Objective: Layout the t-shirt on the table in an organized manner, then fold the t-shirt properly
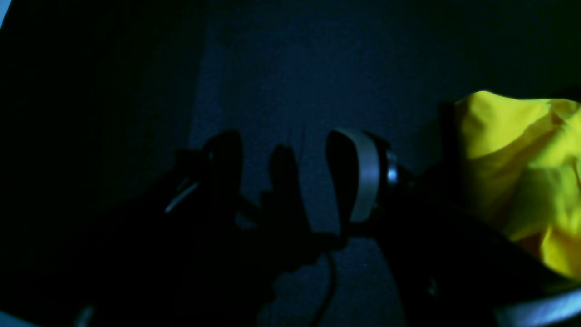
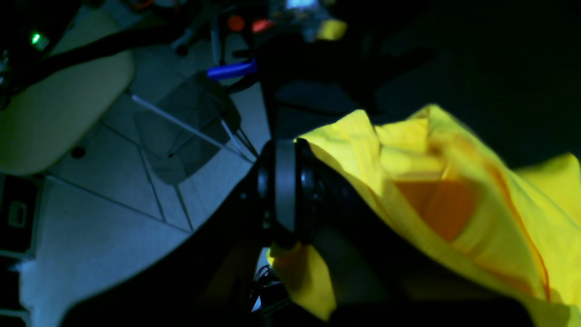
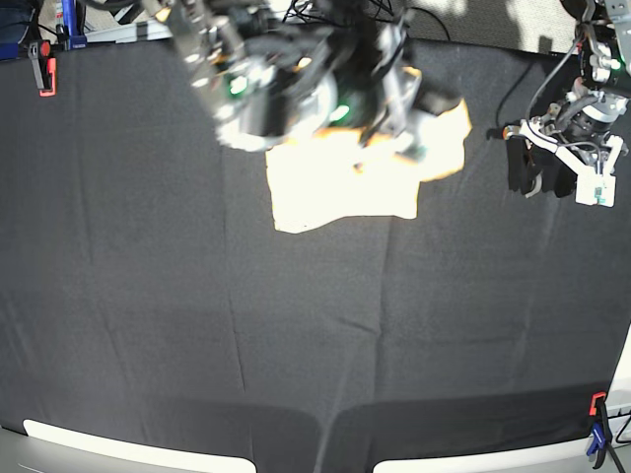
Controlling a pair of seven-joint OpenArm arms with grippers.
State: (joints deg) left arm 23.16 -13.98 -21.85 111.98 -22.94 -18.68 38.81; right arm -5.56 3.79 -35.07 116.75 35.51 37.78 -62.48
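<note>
Black tool [image 1: 281, 177] fingers, grey band, dangling cable

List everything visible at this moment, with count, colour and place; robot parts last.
t-shirt: one, pale yellow, crumpled near the table's far edge, under the right arm.
table: one, black creased cloth, fills the base view.
clamps: two seen, red and blue, far corner and near corner.
chair: one, cream, on the tiled floor in the right wrist view.
right gripper: one, dark, jaws shut on the t-shirt.
left gripper: one, dark, jaws open over bare cloth beside the shirt.
</note>
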